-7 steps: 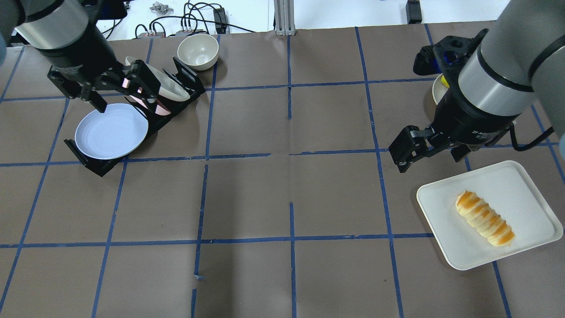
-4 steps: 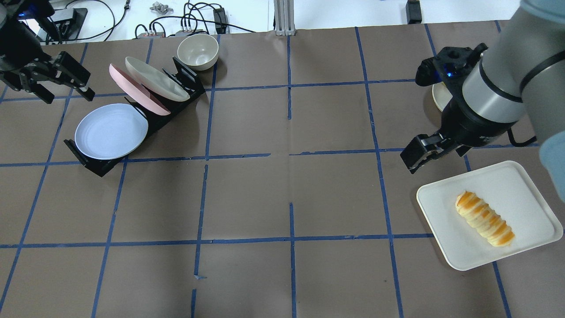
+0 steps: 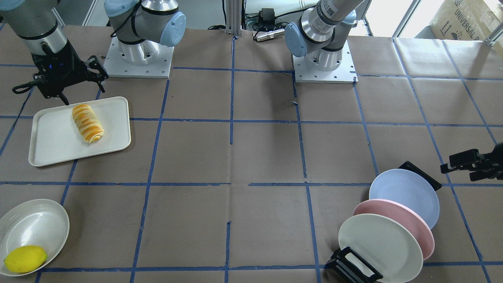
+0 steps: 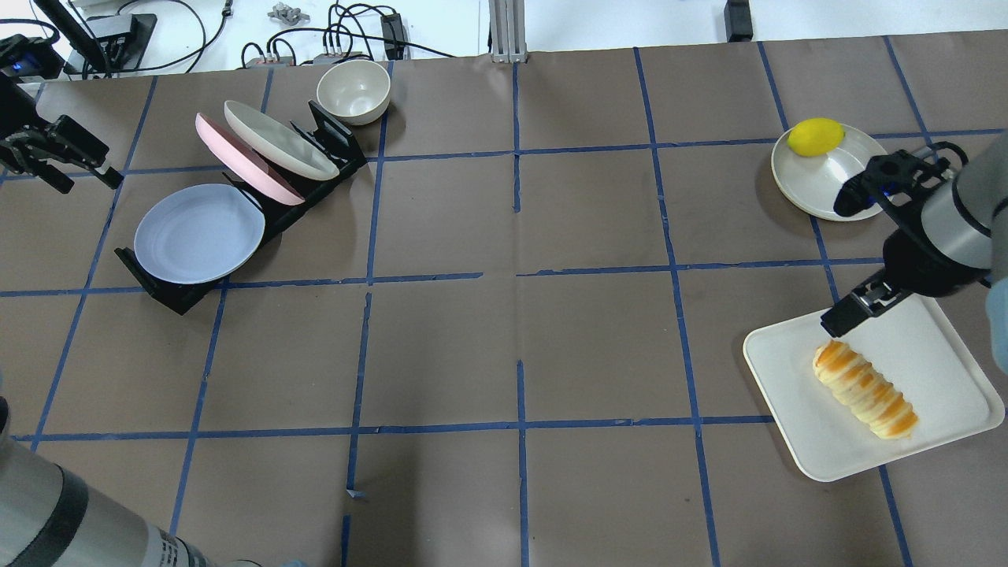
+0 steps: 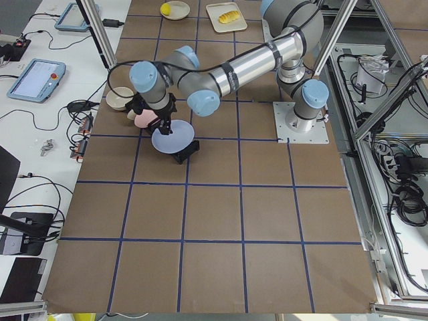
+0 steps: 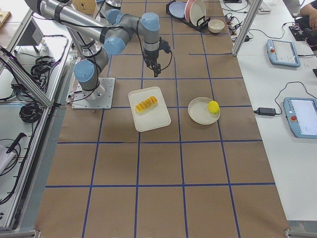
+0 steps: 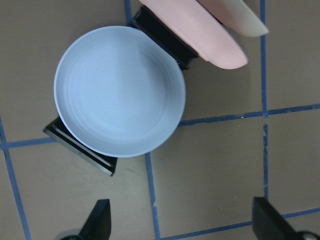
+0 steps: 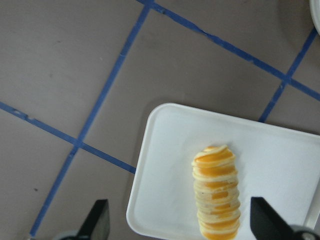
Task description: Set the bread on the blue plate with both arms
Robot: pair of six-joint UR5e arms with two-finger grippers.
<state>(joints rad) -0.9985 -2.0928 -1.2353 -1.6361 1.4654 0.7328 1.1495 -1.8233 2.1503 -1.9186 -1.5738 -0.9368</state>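
Observation:
The bread, a striped golden-orange roll, lies on a white tray at the near right; it also shows in the front view and the right wrist view. The blue plate leans in the front slot of a black rack at the far left and fills the left wrist view. My left gripper is open and empty, up and left of the blue plate. My right gripper is open and empty, above the tray's far-left corner, just short of the bread.
A pink plate and a cream plate stand in the same rack behind the blue one. A cream bowl sits behind the rack. A lemon lies on a cream plate at the far right.
My left gripper has moved left, off the rack, toward the table's left edge. My right gripper has moved right and nearer, onto the tray's corner, uncovering the lemon plate.

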